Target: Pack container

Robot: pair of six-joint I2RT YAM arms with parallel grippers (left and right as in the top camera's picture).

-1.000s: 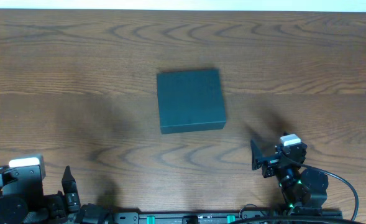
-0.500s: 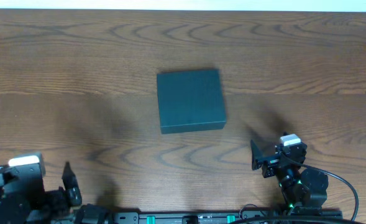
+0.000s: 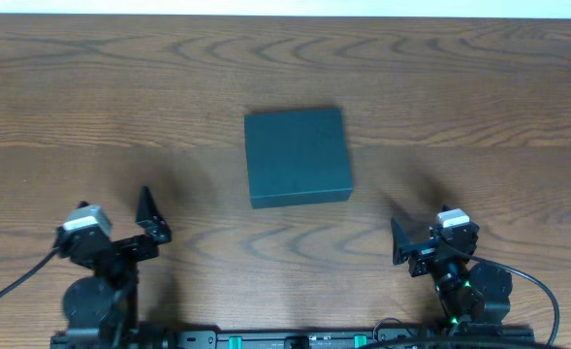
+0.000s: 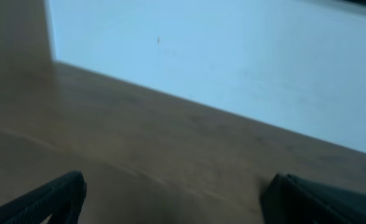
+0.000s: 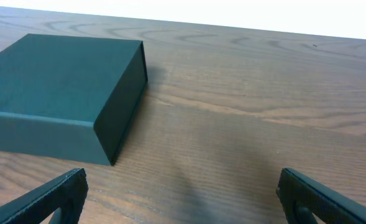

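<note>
The container (image 3: 297,156) is a dark teal square box lying shut at the middle of the wooden table. It also shows in the right wrist view (image 5: 58,96) at the upper left. My left gripper (image 3: 151,221) is open and empty at the front left, well left of the box. In the left wrist view (image 4: 176,199) its fingers frame bare, blurred table. My right gripper (image 3: 401,242) is open and empty at the front right, in front of the box's right corner. In the right wrist view (image 5: 183,196) its fingers stand wide apart over the wood.
The wooden table (image 3: 479,107) spreads all round the box. A pale wall (image 4: 232,68) shows beyond the table's far edge in the left wrist view. Cables trail from the gripper ends of both arms.
My left arm has swung up and to the right from the front left corner, and its gripper now points toward the table's middle. The right arm and the box have not moved.
</note>
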